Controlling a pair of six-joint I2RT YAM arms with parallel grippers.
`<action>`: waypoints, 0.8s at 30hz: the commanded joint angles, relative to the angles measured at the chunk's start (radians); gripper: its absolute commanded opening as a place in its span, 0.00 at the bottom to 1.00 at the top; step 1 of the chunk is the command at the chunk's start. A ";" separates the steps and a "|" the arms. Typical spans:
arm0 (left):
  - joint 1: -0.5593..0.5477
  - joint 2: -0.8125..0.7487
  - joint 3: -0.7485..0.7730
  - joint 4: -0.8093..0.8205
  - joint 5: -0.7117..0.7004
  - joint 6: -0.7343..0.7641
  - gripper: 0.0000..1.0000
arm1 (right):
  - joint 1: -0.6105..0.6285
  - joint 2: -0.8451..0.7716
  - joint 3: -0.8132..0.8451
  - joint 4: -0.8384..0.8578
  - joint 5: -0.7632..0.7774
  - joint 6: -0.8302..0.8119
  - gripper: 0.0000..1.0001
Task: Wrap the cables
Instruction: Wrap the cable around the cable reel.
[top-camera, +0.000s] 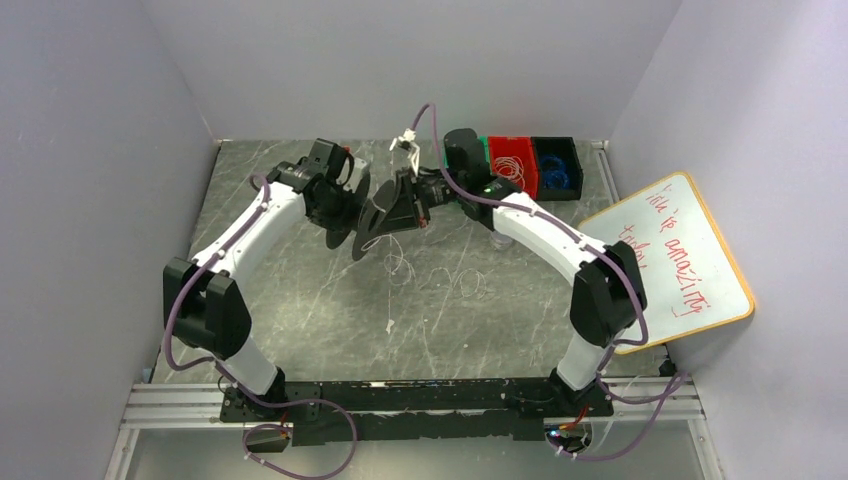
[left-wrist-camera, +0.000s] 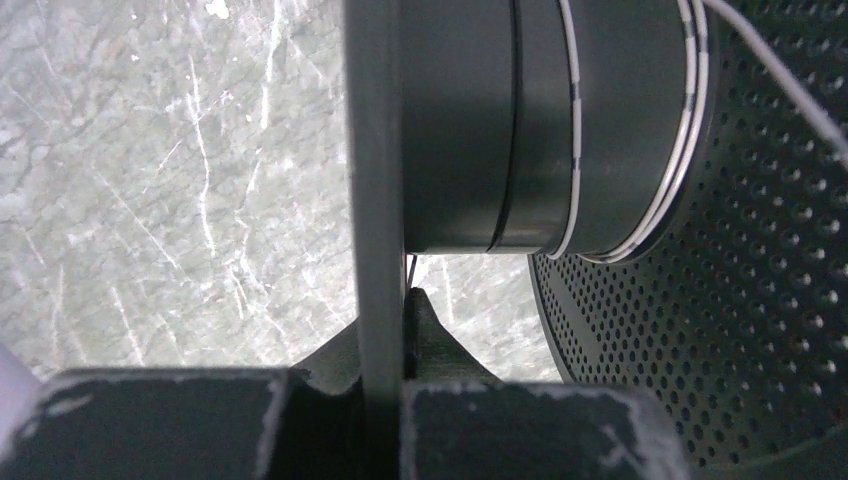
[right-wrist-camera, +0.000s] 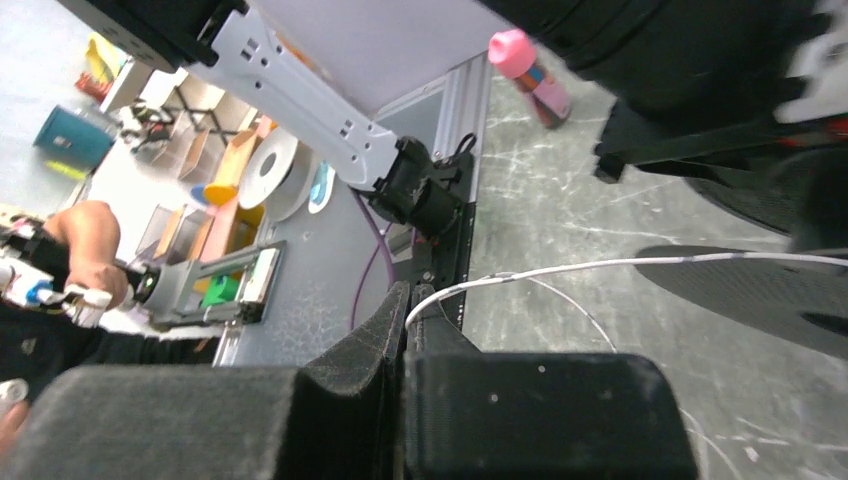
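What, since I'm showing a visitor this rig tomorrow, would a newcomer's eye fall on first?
The black spool held in the air mid-table: the left end effector clamps its flange while the right end effector pinches a thin white wire running toward it. Next, that wire's curly loose loops on the marbled table just below, and the whiteboard with red handwriting leaning at the right wall.
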 joint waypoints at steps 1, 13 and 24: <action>0.003 -0.001 0.079 0.046 0.049 -0.084 0.02 | 0.062 0.042 0.012 0.012 -0.073 -0.061 0.00; 0.007 -0.035 0.139 0.057 0.092 -0.119 0.02 | 0.144 0.187 0.085 -0.232 0.005 -0.284 0.00; 0.151 -0.080 0.254 0.039 0.330 -0.221 0.02 | 0.145 0.163 0.042 -0.255 0.030 -0.378 0.08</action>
